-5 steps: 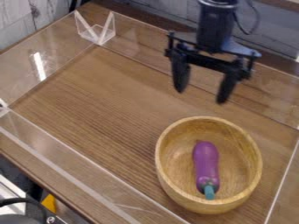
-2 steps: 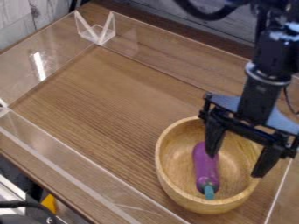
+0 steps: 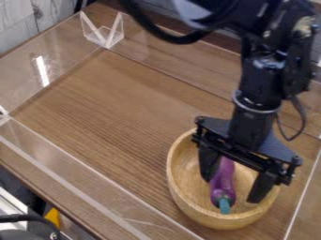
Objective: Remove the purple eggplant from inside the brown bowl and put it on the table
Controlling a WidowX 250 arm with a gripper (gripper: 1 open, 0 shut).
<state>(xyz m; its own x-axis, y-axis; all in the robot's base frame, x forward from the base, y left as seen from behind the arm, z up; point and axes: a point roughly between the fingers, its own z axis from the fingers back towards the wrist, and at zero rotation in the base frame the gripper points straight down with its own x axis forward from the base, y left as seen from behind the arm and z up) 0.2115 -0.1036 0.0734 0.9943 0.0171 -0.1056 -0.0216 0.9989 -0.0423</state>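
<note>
The purple eggplant point(image 3: 224, 181) lies inside the brown bowl point(image 3: 183, 178) at the front right of the table point(image 3: 113, 103), its teal stem cap toward the front. My gripper point(image 3: 236, 180) is lowered into the bowl, open, with one finger point(image 3: 206, 173) left of the eggplant and the other on its right. The fingers straddle the eggplant without closing on it. The black arm hides the bowl's far rim.
Low clear acrylic walls point(image 3: 63, 178) edge the tabletop along the front and left. A small clear acrylic stand point(image 3: 101, 30) sits at the back left corner. Bare wood grain stretches left of the bowl.
The gripper came from the back of the table, forward and down into the bowl, and has shifted slightly left to straddle the eggplant. Its fingers stayed open. The eggplant has not moved.
</note>
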